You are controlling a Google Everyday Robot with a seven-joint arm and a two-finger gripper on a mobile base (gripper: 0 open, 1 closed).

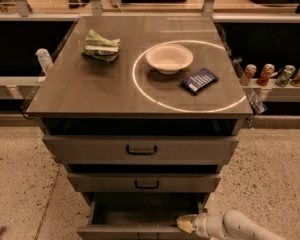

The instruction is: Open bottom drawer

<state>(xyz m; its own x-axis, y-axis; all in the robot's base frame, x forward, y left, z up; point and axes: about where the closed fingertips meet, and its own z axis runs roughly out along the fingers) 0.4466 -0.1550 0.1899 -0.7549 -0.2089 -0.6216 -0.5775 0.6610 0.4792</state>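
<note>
The bottom drawer (125, 232) is the lowest and narrowest of three grey drawers in the cabinet. It stands pulled out toward me, and its dark inside (145, 209) shows and looks empty. Its front reaches the lower edge of the view, and only the top of its handle shows. My gripper (186, 223) has a yellowish tip on a white arm (235, 226) that comes in from the lower right. It is at the right end of the drawer's front edge. I cannot tell whether it touches the drawer.
The top drawer (140, 149) and the middle drawer (146, 183) stick out slightly. On the cabinet top are a white bowl (169, 58), a blue packet (199, 80) and a green bag (102, 45). Cans (275, 75) stand on a shelf at the right. Speckled floor lies on both sides.
</note>
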